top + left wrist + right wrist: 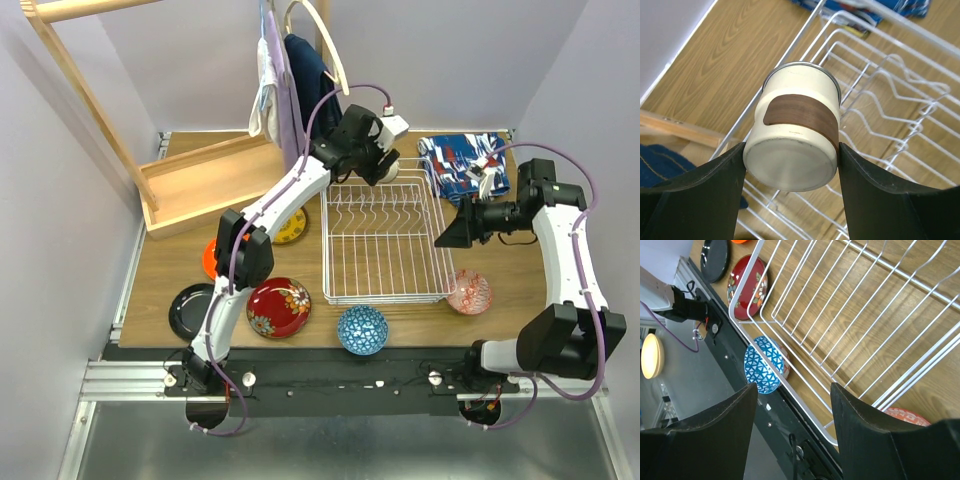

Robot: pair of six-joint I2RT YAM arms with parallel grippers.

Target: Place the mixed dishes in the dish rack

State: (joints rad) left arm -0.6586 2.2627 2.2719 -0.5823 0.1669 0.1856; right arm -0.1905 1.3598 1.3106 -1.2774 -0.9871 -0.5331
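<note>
Cup (800,117), clenched in left claw (792,150), points its mouth away toward dish rack (383,250).

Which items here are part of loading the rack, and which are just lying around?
Job: dish rack, cup, red floral plate, black plate, yellow plate, orange plate, blue bowl, pink bowl.
Lying about: patterned cloth, wooden frame, hanging towels.
</note>
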